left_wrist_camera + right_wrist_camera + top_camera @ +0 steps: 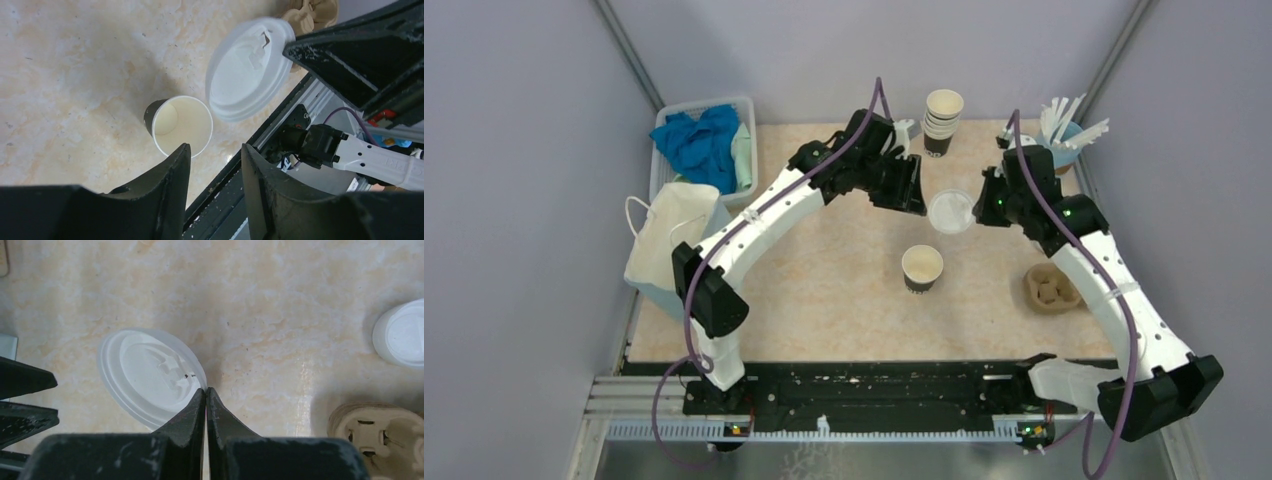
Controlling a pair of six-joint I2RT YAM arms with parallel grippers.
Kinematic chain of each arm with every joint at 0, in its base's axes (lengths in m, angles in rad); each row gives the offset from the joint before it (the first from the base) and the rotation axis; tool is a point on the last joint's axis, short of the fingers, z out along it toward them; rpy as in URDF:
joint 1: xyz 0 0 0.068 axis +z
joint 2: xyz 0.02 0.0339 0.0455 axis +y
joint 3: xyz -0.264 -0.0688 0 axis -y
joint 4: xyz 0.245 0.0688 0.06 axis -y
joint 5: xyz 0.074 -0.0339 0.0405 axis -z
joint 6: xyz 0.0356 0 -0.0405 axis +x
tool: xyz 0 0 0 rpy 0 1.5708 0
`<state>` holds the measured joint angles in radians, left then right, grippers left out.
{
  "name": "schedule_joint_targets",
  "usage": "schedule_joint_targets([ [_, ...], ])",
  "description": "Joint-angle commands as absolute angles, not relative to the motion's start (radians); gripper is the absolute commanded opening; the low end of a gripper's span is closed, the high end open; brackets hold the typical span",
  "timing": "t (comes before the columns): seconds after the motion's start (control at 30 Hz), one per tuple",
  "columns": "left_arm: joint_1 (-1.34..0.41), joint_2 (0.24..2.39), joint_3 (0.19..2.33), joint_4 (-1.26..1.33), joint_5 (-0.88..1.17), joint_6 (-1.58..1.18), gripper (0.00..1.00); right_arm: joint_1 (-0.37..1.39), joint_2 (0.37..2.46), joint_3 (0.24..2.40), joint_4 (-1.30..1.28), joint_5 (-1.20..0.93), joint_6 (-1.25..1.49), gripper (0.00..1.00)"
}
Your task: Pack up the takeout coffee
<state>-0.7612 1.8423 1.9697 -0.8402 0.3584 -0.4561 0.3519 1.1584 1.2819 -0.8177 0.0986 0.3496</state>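
Left gripper (214,150) hangs spread and empty, aimed down at the lidless brown cup (922,268) standing near the middle of the table (824,290). Further right, the white lid (150,375) is pinched by its rim alone in the right gripper (206,390), jaws nearly meeting. So thin a hold may let the lid tilt or slip, and pressing it on off-centre could tip the unsteadied cup.
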Motion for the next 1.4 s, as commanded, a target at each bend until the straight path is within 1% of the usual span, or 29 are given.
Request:
schedule_joint_targets([
  [0.0, -0.766, 1.848, 2.011, -0.839, 0.320, -0.499, 0.47, 0.414, 1.165, 1.332, -0.867, 0.141, 0.387, 0.00],
  [0.2, -0.767, 1.878, 2.013, -0.843, 0.326, -0.544, 0.41, 0.466, 1.179, 1.338, -0.861, 0.149, 0.405, 0.00],
  [0.43, -0.770, 1.907, 2.024, -0.865, 0.306, -0.553, 0.34, 0.479, 1.188, 1.342, -0.853, 0.140, 0.400, 0.00],
  [0.6, -0.772, 1.909, 2.021, -0.870, 0.287, -0.551, 0.28, 0.488, 1.190, 1.348, -0.855, 0.137, 0.399, 0.00],
  [0.7, -0.772, 1.910, 2.020, -0.870, 0.289, -0.551, 0.19, 0.496, 1.190, 1.349, -0.857, 0.135, 0.402, 0.00],
  [0.73, -0.772, 1.911, 2.020, -0.870, 0.288, -0.552, 0.13, 0.497, 1.190, 1.350, -0.857, 0.134, 0.403, 0.00],
  [0.77, -0.773, 1.909, 2.019, -0.871, 0.287, -0.552, 0.10, 0.501, 1.190, 1.350, -0.856, 0.135, 0.403, 0.00],
  [0.83, -0.773, 1.906, 2.017, -0.874, 0.285, -0.552, 0.01, 0.503, 1.190, 1.353, -0.860, 0.134, 0.407, 0.00],
  [0.93, -0.772, 1.900, 2.011, -0.878, 0.285, -0.551, 0.00, 0.503, 1.189, 1.365, -0.867, 0.122, 0.410, 0.00],
  [0.97, -0.770, 1.897, 2.007, -0.878, 0.290, -0.553, 0.00, 0.503, 1.188, 1.368, -0.871, 0.116, 0.412, 0.03],
  [1.0, -0.766, 1.893, 2.002, -0.878, 0.302, -0.557, 0.00, 0.502, 1.186, 1.377, -0.875, 0.109, 0.413, 0.12],
  [1.07, -0.741, 1.873, 1.980, -0.863, 0.361, -0.574, 0.00, 0.501, 1.185, 1.408, -0.898, 0.098, 0.420, 0.36],
  [1.1, -0.721, 1.858, 1.954, -0.841, 0.417, -0.598, 0.00, 0.499, 1.180, 1.425, -0.908, 0.074, 0.414, 0.45],
  [1.13, -0.695, 1.834, 1.919, -0.795, 0.486, -0.622, 0.00, 0.489, 1.174, 1.444, -0.905, 0.028, 0.404, 0.50],
  [1.2, -0.637, 1.778, 1.811, -0.676, 0.651, -0.709, 0.00, 0.447, 1.156, 1.467, -0.878, -0.149, 0.385, 0.53],
  [1.27, -0.569, 1.711, 1.673, -0.472, 0.839, -0.845, 0.00, 0.372, 1.134, 1.485, -0.833, -0.341, 0.393, 0.56],
  [1.33, -0.515, 1.638, 1.501, -0.172, 0.975, -1.033, 0.00, 0.307, 1.106, 1.490, -0.761, -0.517, 0.430, 0.62],
  [1.37, -0.496, 1.604, 1.430, 0.001, 1.016, -1.136, 0.00, 0.285, 1.092, 1.487, -0.716, -0.588, 0.453, 0.67],
])
